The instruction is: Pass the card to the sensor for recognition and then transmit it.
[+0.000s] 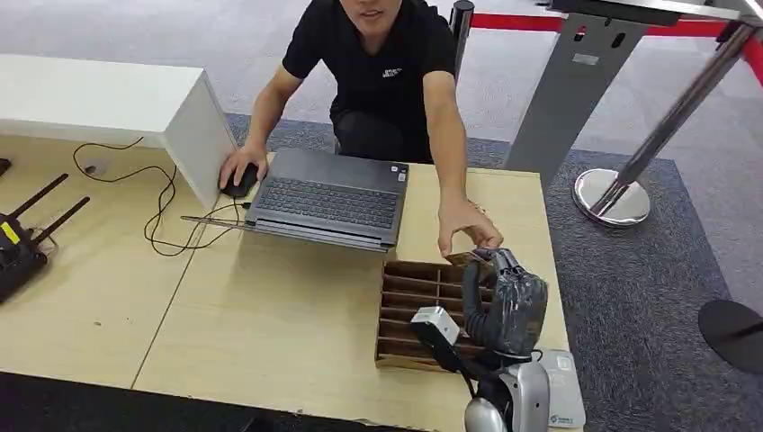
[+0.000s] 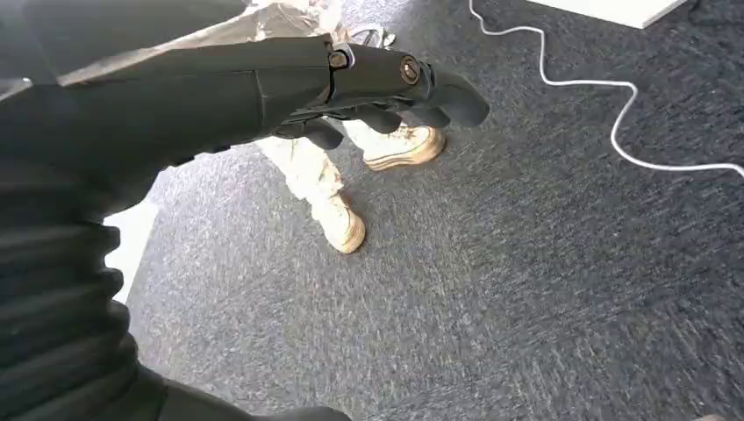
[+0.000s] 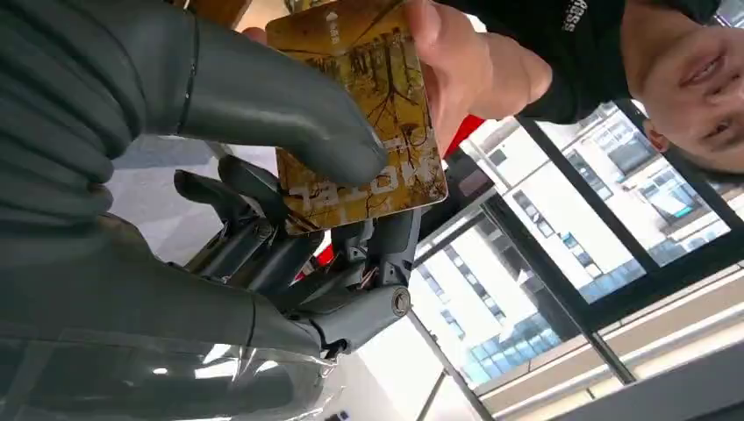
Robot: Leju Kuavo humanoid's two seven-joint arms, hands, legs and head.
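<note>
A gold-brown card is pinched between the thumb and fingers of my right hand. A person's hand grips the card's other end. In the head view my right hand is raised over the far right corner of the wooden slotted box, touching the person's hand. A white card sensor lies on the table near the front right corner, just behind my wrist. My left hand hangs over the carpet, open and holding nothing.
An open laptop sits behind the box; the person's other hand rests on a mouse. A white box, loose cables and a black router are to the left. A stanchion base stands beyond the table's right edge.
</note>
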